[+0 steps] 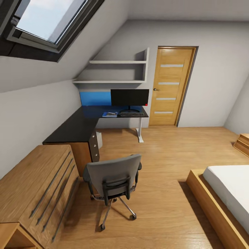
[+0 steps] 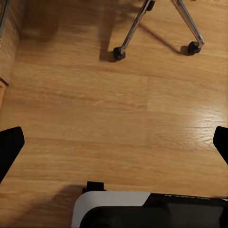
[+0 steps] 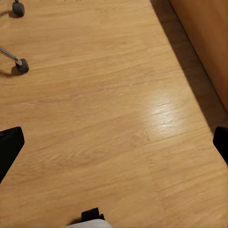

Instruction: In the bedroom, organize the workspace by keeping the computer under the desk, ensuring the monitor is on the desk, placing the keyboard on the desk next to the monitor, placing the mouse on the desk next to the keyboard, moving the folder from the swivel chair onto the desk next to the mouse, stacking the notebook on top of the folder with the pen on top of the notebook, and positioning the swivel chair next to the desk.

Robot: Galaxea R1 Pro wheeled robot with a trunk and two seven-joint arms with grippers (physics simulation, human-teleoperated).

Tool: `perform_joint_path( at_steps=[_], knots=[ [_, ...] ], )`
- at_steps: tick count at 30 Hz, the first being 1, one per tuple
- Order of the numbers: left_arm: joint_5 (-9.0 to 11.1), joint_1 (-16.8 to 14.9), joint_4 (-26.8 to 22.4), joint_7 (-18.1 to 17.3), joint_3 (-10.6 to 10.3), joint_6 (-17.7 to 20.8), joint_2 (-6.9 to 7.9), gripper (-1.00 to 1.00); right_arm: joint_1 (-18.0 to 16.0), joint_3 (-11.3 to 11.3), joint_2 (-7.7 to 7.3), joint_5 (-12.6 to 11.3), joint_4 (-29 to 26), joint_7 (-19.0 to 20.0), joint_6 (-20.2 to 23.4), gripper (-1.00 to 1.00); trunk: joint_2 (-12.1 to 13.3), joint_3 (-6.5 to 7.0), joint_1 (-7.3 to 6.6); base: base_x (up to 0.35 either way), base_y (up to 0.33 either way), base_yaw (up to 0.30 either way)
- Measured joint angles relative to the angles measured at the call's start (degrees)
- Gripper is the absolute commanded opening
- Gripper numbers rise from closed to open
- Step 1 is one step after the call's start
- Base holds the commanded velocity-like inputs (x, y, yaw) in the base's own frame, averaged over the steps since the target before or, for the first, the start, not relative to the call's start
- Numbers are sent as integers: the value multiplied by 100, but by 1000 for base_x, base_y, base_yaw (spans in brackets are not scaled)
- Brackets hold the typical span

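Head view looks down an attic bedroom with a wooden floor (image 1: 162, 152). At the left wall stands a light wooden drawer unit (image 1: 33, 193) with long dark handles; beyond it runs the black L-shaped counter (image 1: 72, 128), its near end carried by a drawer block with round silver knobs (image 1: 94, 145). Just past that block, under the counter, a light grey computer (image 1: 99, 138) shows as a narrow strip. On the far leg of the counter, against a large blue panel (image 1: 94, 98), lies the bright blue folder (image 1: 110, 114) with something small and dark on top, too small to tell apart. Just right of it sits the slim dark keyboard (image 1: 131, 114), in front of the round base of the wide black monitor (image 1: 129, 97), which carries a small red spot at its lower right corner. The mouse cannot be made out.

The swivel chair (image 1: 114, 178), grey with black armrests and a chrome star base, stands on the floor near the drawer block, its back turned to the camera, apart from the counter's edge. Empty shelves (image 1: 117, 71) hang above the monitor; a wooden door (image 1: 171, 86) is at the right of the counter, and a bed (image 1: 224, 193) fills the lower right.

Left wrist view shows the left gripper (image 2: 118, 142) over bare floor, jaws spread wide and holding nothing, with two chair casters (image 2: 119, 53) ahead. Right wrist view shows the right gripper (image 3: 118, 142) likewise released and empty, the bed's wooden side (image 3: 206, 42) beside it.
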Motion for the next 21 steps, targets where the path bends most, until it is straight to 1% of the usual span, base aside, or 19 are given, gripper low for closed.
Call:
perform_joint_path(
  at_steps=[4,9,14,17,18,21],
  knots=[
    [1,0,-2,8,0,17,-1,100,-3,-3,-6,9,-120,1,-2,100,0,0,0,0,0,0],
    [11,0,0,65,-4,72,-8,100,-3,-6,1,7,-254,1,0,100,-200,-90,110,0,0,0],
    [8,0,-5,240,-9,158,-29,100,-3,-3,4,7,-340,0,0,100,-401,-180,220,0,0,0],
    [5,0,-11,308,-19,203,-84,100,-3,-2,4,10,-430,0,0,100,-522,-234,286,0,0,0],
    [3,0,-13,324,-27,243,-128,100,-3,0,5,12,-469,0,1,100,-562,-252,308,0,0,0],
    [4,0,-16,339,-29,362,-201,100,-3,-2,5,13,-546,-1,1,100,-683,-307,374,0,0,0]
  ],
)
